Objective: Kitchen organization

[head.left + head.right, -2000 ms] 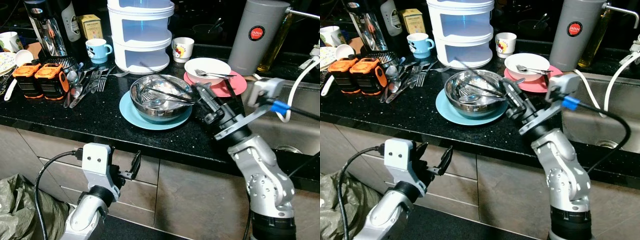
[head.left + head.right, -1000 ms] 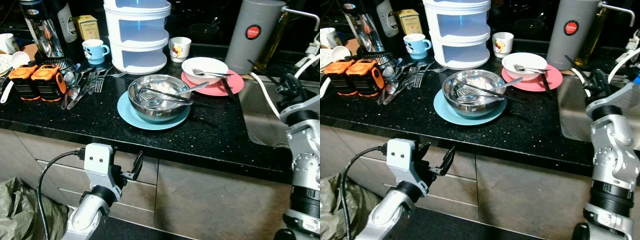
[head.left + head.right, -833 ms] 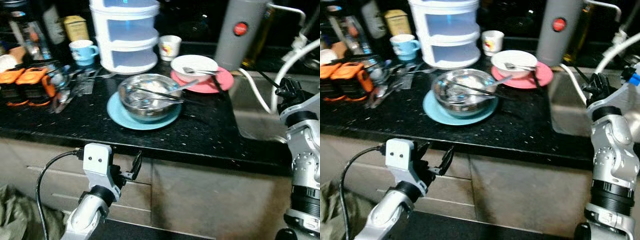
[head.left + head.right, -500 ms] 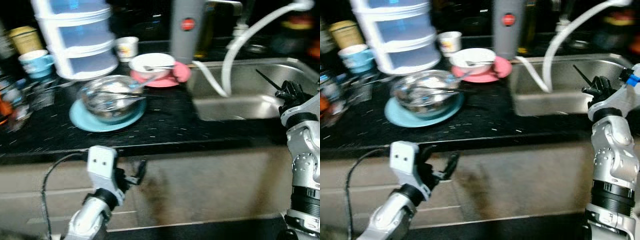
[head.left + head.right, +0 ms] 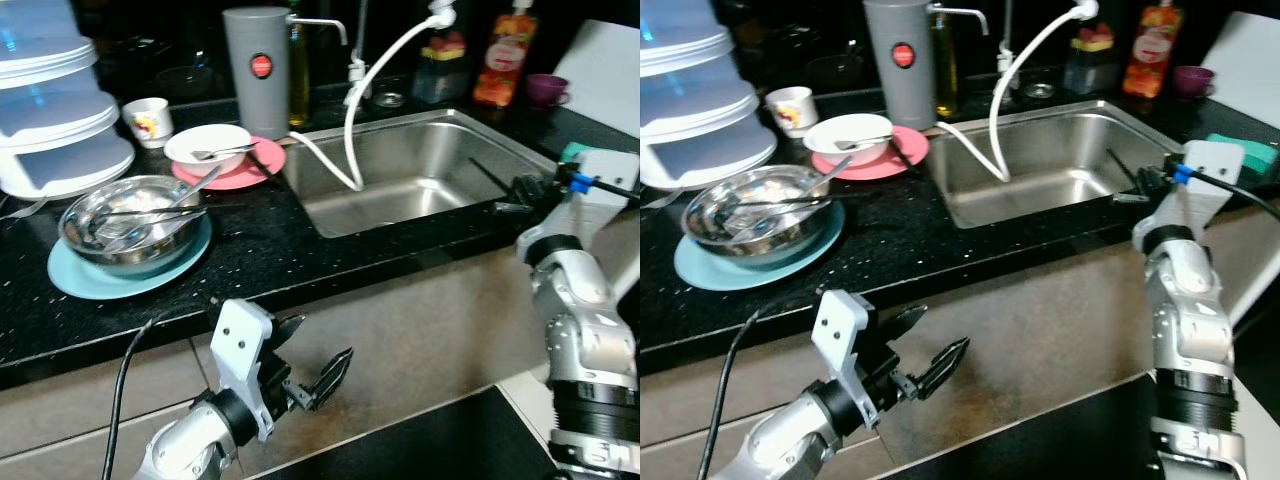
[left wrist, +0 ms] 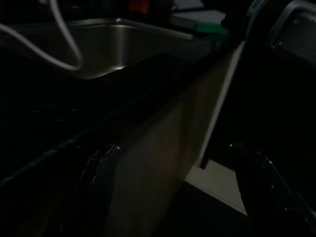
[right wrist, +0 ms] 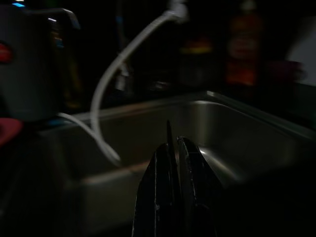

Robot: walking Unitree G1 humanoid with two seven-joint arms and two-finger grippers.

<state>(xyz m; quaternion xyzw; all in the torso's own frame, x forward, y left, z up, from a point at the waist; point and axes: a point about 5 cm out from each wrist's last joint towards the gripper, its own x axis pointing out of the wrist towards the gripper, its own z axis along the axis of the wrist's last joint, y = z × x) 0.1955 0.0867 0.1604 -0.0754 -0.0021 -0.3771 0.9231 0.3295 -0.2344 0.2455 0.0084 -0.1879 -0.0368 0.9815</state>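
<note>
the right gripper (image 5: 512, 197) hangs over the near right edge of the steel sink (image 5: 420, 170), its fingers (image 7: 190, 163) pressed together on a thin black utensil (image 5: 487, 178) that sticks out toward the basin. the left gripper (image 5: 318, 375) hangs low before the cabinet front, fingers spread. on the black counter (image 5: 260, 240), a steel bowl (image 5: 130, 220) with utensils sits on a blue plate (image 5: 80, 285), near a white bowl (image 5: 207, 145) on a pink plate (image 5: 245, 172)
</note>
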